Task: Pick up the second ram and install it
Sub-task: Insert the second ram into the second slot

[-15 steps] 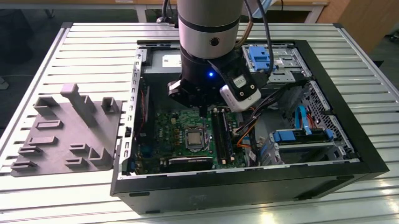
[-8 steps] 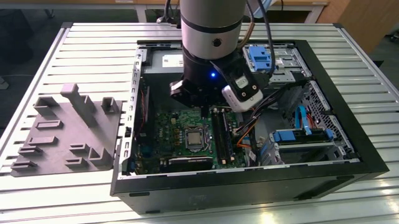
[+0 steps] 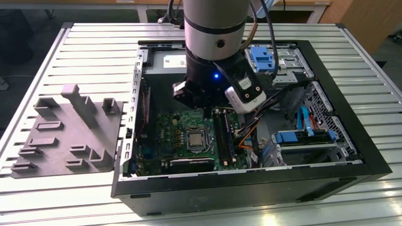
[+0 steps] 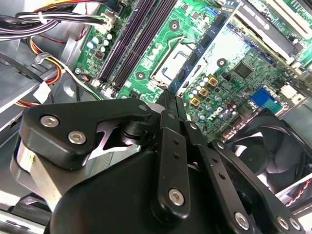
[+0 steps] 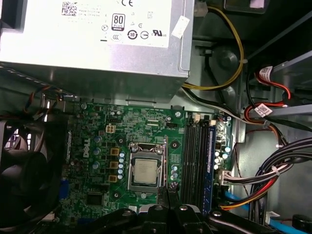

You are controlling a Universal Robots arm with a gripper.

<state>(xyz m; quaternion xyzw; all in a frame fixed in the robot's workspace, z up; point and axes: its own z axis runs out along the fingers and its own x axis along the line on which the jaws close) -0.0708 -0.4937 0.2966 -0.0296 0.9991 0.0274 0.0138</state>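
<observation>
My gripper (image 3: 205,109) is inside the open computer case (image 3: 351,155), low over the green motherboard (image 3: 182,127). Its fingers (image 4: 168,122) are shut on the second ram (image 4: 207,41), a thin dark-bluish stick with black chips. In the second wrist view the stick runs away from the fingertips. It hangs over the board beside the processor socket (image 5: 145,170), apart from the long black memory sockets (image 5: 197,156). One socket shows a blue strip (image 5: 210,151) along it. In the exterior view the sockets (image 3: 223,134) lie just to the right of the gripper.
A silver power supply (image 5: 97,44) sits beyond the board. A black fan (image 5: 24,170) is on one side and cable bundles (image 5: 273,170) on the other. Blue drive caddies (image 3: 264,59) (image 3: 301,136) fill the case's right half. A grey parts holder (image 3: 69,132) lies on the exterior view's left.
</observation>
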